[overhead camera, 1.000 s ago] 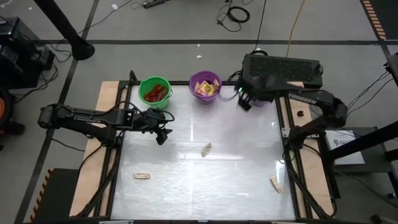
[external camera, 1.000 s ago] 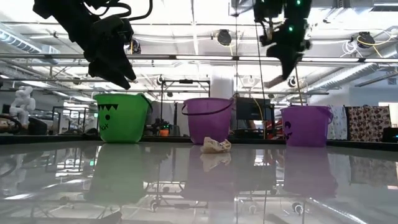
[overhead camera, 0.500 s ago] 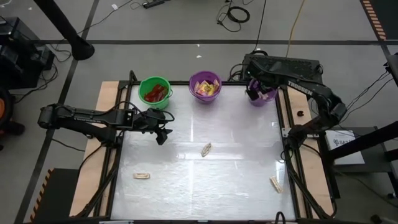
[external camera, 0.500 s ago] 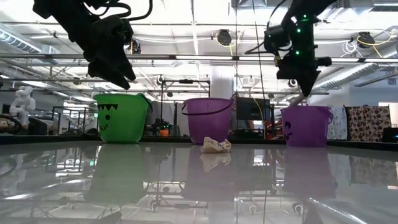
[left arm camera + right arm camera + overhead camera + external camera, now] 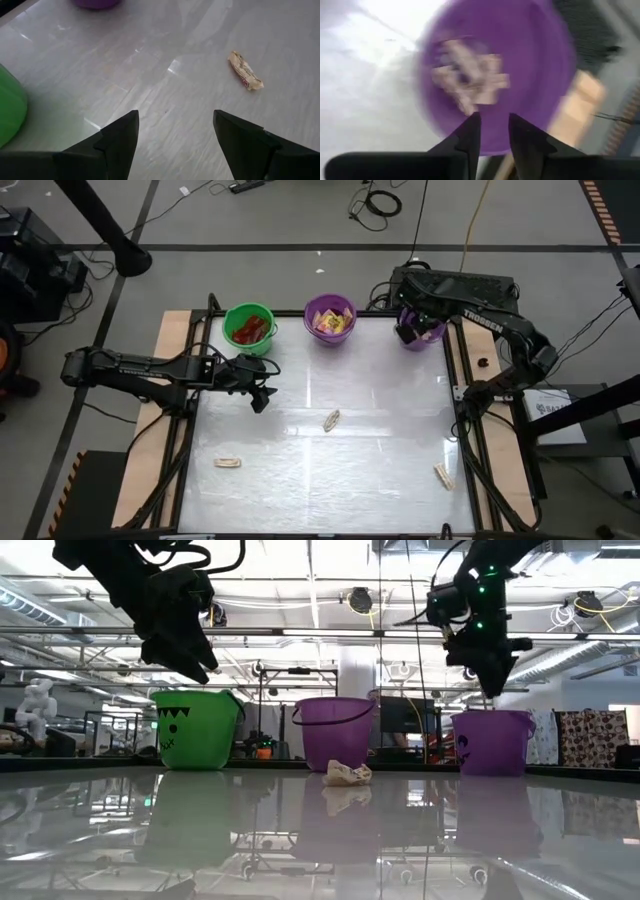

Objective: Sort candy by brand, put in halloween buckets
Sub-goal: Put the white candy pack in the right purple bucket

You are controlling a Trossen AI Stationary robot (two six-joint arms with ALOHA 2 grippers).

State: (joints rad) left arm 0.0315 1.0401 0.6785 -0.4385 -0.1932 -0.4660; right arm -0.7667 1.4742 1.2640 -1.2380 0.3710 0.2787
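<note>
From above: right tool (image 5: pixel 407 333) sits over the deep purple bucket (image 5: pixel 428 337) at the bench's (image 5: pixel 380 470) far right corner; left tool (image 5: pixel 260 402) hangs near the green bucket (image 5: pixel 249 327). Three tan candies (image 5: pixel 331 420) lie loose on the bench. Left wrist: fingers spread wide, empty. Right wrist: fingers nearly together, seemingly empty, tan pieces in the bucket beneath.
</note>
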